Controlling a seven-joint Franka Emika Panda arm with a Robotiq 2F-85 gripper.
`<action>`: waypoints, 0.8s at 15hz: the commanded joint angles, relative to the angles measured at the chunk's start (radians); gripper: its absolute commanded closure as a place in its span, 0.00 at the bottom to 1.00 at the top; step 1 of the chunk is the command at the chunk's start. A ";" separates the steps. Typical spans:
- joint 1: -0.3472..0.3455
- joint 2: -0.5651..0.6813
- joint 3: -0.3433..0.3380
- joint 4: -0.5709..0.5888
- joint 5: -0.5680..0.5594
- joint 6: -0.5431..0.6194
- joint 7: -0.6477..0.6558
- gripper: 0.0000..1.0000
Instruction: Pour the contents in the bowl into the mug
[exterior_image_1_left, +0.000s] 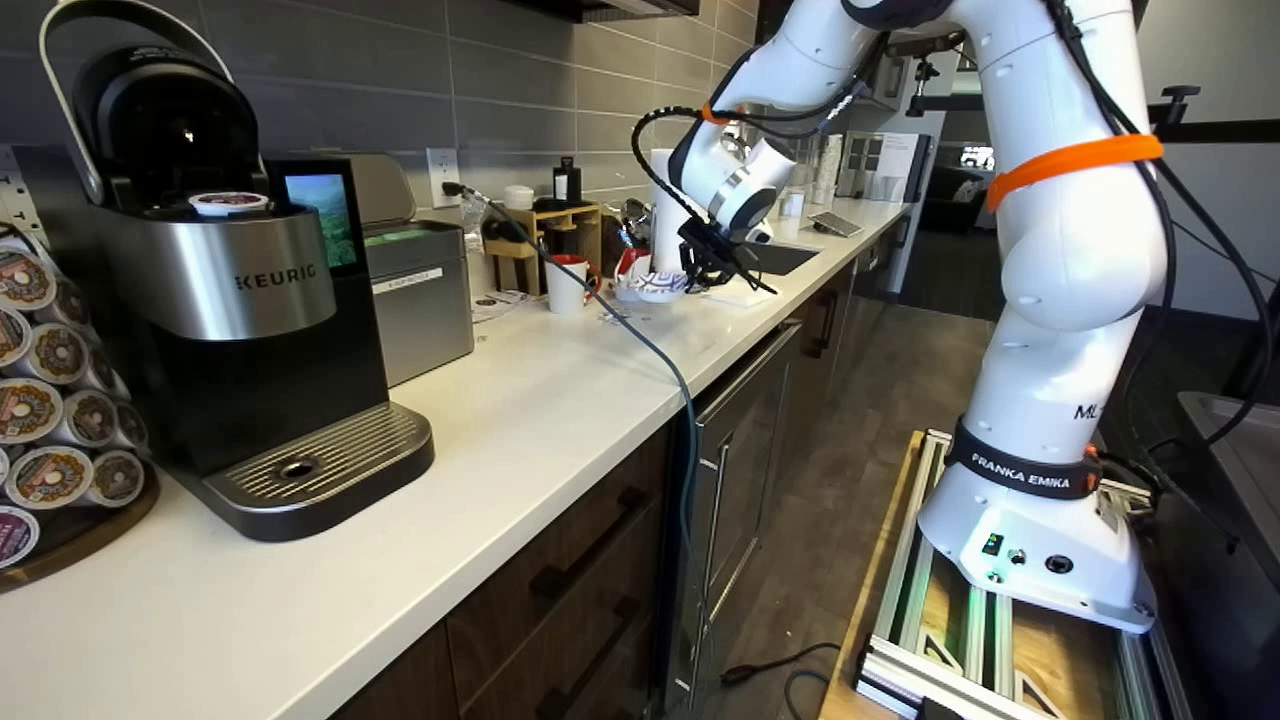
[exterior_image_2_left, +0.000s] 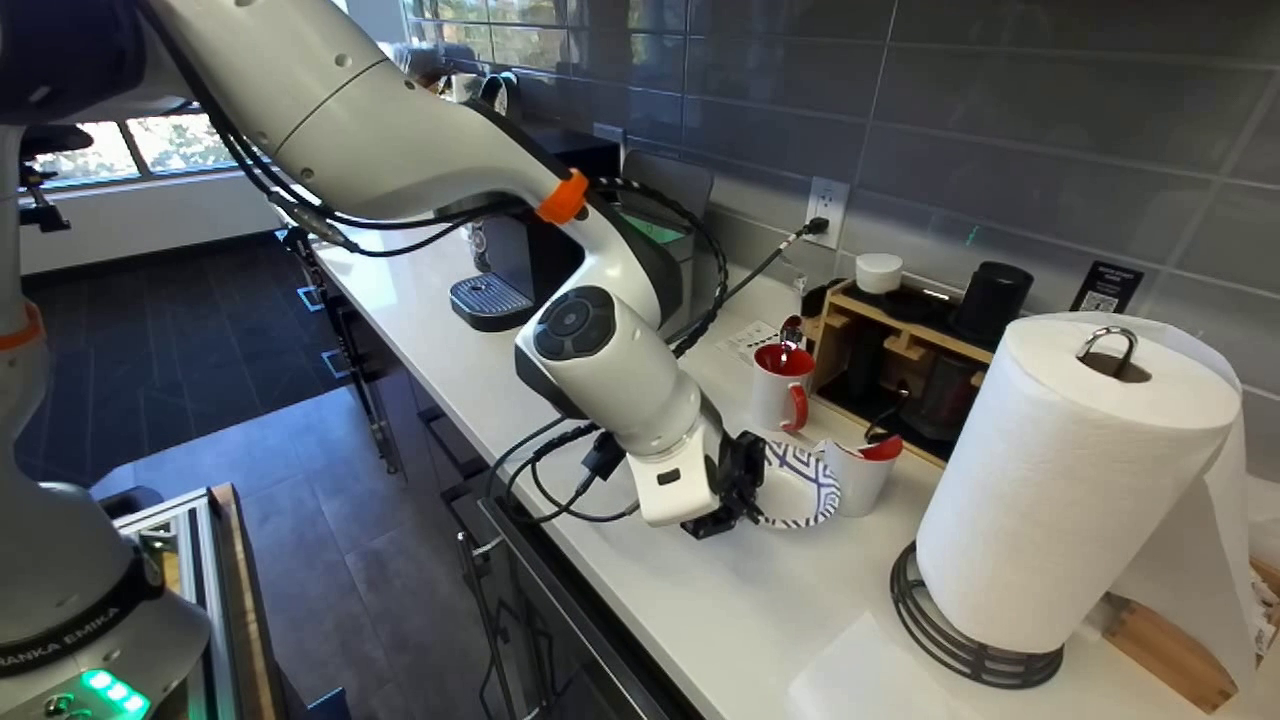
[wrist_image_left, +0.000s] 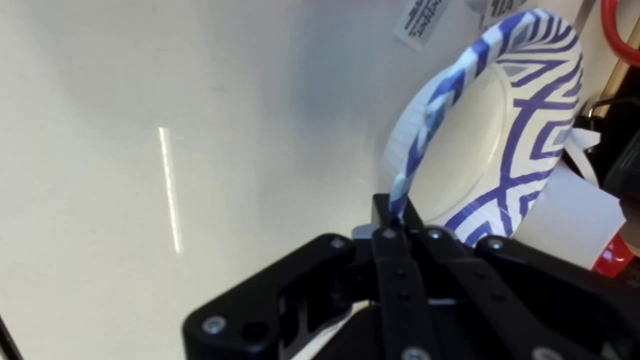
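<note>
While my black fingers (wrist_image_left: 391, 260) pinch the edge of the small round white paper-like bowl with blue lines (wrist_image_left: 475, 145), I think I am at the setting-down part, with the pour already done. The fingers are squeezed close together with the rim caught between them, and the rim looks a bit bent there. The bowl leans at a slant, low down near the shiny white worktop (exterior_image_2_left: 720, 600), and I cannot tell if its bottom touches it. The white mug with a red inside and a red handle (exterior_image_2_left: 780, 395) stands upright near the bowl in an exterior view; the bowl is beside it, not over it. I can't make out anything in the part of the bowl that I see, so I don't know if anything is left in it. A white cup-like thing with red at its top (exterior_image_2_left: 862, 475) is just beside the bowl. Next, I think I need to lower the bowl onto the worktop and let go of it. I should hold it flatter on the way so nothing slips out too soon, miss the cup-like thing, and then tip it slowly once it is over the mug.
</note>
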 joint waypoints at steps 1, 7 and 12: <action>0.009 0.048 -0.030 0.074 -0.071 -0.061 0.110 0.99; -0.041 0.082 0.004 0.112 -0.255 -0.093 0.271 0.99; -0.076 0.017 -0.012 0.030 -0.191 -0.125 0.152 0.99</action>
